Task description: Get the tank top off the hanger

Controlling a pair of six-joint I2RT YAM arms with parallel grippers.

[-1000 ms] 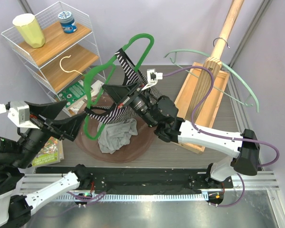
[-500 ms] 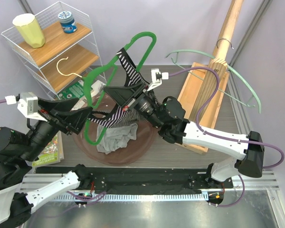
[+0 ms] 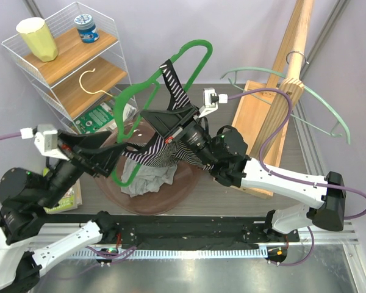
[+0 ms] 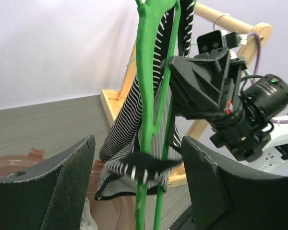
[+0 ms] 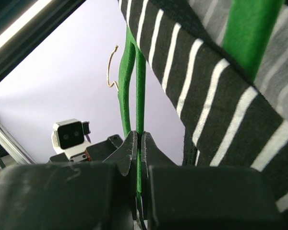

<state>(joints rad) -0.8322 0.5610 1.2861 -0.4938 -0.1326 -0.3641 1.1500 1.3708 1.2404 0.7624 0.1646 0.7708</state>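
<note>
1. R fingers (image 5: 129, 152) are clenching on the green hanger (image 4: 146, 86), holding it up above the brown tray (image 3: 110, 190).
2. Striped tank top (image 3: 160, 154) is hanging on the hanger, its body draping just beside R fingers.
3. L fingers (image 4: 81, 158) are standing wide apart w/ hanger & tank top btwn them, touching neither.

Grey table (image 3: 213, 204) bearing brown tray (image 3: 171, 205), wooden stand (image 3: 244, 119)

Wire shelf (image 3: 67, 56) holding yellow cup (image 3: 36, 38) and blue-lidded jar (image 3: 85, 27), green hanger's white hook (image 3: 89, 82) in front of shelf, grey cloth (image 3: 149, 180) in round brown tray (image 3: 171, 196), pale green hanger (image 3: 250, 69) on wooden pole (image 3: 297, 39)
</note>
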